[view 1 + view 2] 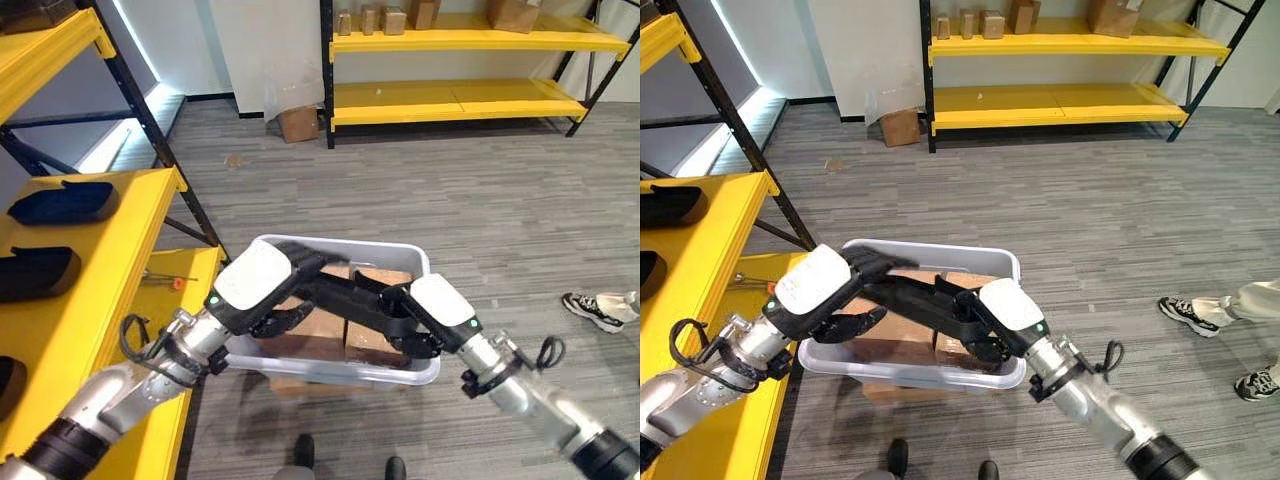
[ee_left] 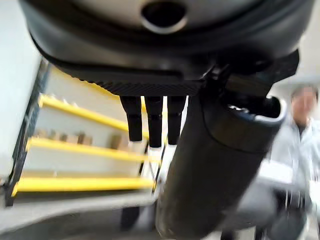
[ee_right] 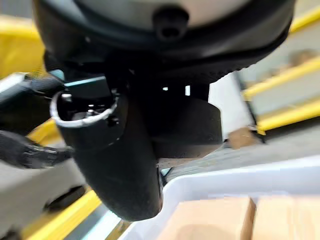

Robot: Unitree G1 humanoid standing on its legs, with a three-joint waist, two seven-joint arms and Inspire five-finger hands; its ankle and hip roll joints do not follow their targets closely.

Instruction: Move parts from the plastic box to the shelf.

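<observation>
A long black part [image 1: 352, 296] hangs over the pale plastic box [image 1: 402, 257], held at its right end. My left hand [image 1: 262, 282] is letting go of its near-left end, fingers opening over the top and thumb underneath. My right hand [image 1: 440, 312] is curled round the other end [image 1: 962, 318]. The box sits on the floor and holds brown cardboard blocks [image 1: 372, 342]. To my left is the yellow shelf [image 1: 95, 290], where three dark parts [image 1: 62, 200] [image 1: 38, 272] lie. The left wrist view shows my left hand's fingers [image 2: 154, 120]; the box rim [image 3: 250, 180] appears past my right hand.
An orange-handled tool [image 1: 168, 282] lies on the lower yellow shelf board beside the box. Far yellow racks [image 1: 460, 100] with cardboard boxes stand at the back, with a carton [image 1: 298, 122] on the floor. A person's shoe [image 1: 592, 308] is at the right.
</observation>
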